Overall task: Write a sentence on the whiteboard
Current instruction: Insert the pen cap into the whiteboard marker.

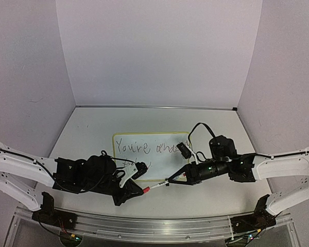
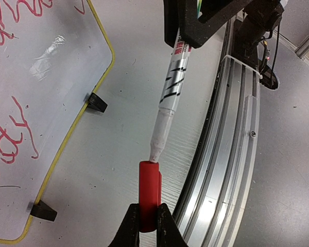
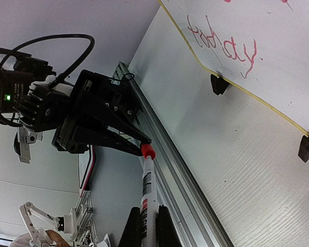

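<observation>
The whiteboard (image 1: 159,160), white with a thin yellow frame, lies flat mid-table. The sentence (image 1: 144,148) is on it in red handwriting, and its second line reads "today." (image 3: 221,45). My left gripper (image 2: 149,220) is shut on a red cap (image 2: 149,190), in front of the board's near edge. My right gripper (image 3: 147,229) is shut on the barrel of a white marker (image 3: 147,193). The marker's tip end meets the mouth of the cap (image 3: 148,151). In the top view both grippers, left (image 1: 140,190) and right (image 1: 171,181), meet nose to nose.
Two black clip feet (image 2: 96,102) (image 2: 43,210) stick out from the board's near long edge. An aluminium rail (image 1: 154,226) runs along the table's near edge just in front of the grippers. Grey walls enclose the table on three sides.
</observation>
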Controlling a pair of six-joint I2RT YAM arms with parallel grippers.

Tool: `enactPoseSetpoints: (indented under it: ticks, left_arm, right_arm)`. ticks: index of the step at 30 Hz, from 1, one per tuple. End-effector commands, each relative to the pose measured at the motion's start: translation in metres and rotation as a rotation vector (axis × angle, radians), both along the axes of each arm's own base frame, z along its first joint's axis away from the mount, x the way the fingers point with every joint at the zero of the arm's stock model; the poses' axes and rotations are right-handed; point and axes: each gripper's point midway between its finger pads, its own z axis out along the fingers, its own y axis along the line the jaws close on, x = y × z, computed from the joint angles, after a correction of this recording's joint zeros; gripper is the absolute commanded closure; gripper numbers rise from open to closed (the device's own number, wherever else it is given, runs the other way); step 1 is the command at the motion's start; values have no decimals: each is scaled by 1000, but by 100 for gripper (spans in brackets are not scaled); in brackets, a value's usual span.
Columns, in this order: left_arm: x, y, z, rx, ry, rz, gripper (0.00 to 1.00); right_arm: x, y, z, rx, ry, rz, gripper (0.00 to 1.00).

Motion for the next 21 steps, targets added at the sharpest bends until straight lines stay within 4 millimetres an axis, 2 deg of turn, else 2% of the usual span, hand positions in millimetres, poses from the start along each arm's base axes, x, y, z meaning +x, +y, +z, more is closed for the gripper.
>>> enactPoseSetpoints:
  ticks: [1,14,21]
  left_arm:
    - [3,-5,13,-50,-20,-2,100]
    - [-3,-7,24,-79,-32,-51,100]
    - [-8,-10,43,-123,-52,-93,100]
  right_arm:
    - [2,7,12,55,-15,17,100]
    - [-6,12,17,114,23,74,100]
    - [-15,19,15,132,81,147,100]
